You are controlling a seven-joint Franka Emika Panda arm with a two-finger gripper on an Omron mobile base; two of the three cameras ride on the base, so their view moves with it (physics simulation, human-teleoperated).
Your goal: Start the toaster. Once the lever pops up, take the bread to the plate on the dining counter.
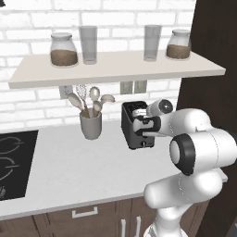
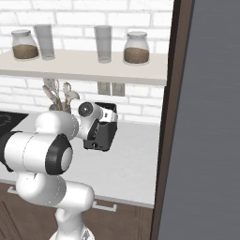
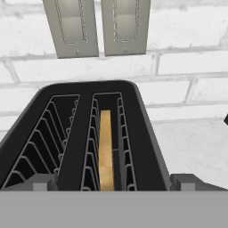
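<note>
End effector point(image 1: 141, 126) is held open over the toaster point(image 1: 135, 125) near the tabletop's back edge — the lever is best pressed fully down, bread point(image 3: 105, 151) left seated.

**Counting what is sitting in the kitchen corner**

One toaster point(image 1: 135, 126) is standing on the worktop point(image 1: 83, 171), and it is showing two slots, with one slice of bread point(image 3: 105, 151) sitting in the right-hand slot. One utensil cup point(image 1: 91, 125) is holding about four spoons and whisks. The shelf point(image 1: 115, 69) is carrying two jars point(image 1: 63, 49) with brown contents and two empty glasses point(image 1: 88, 44). Two wall switch plates point(image 3: 71, 26) are hanging above the toaster. One hob point(image 1: 14, 159) is lying at the left.
</note>
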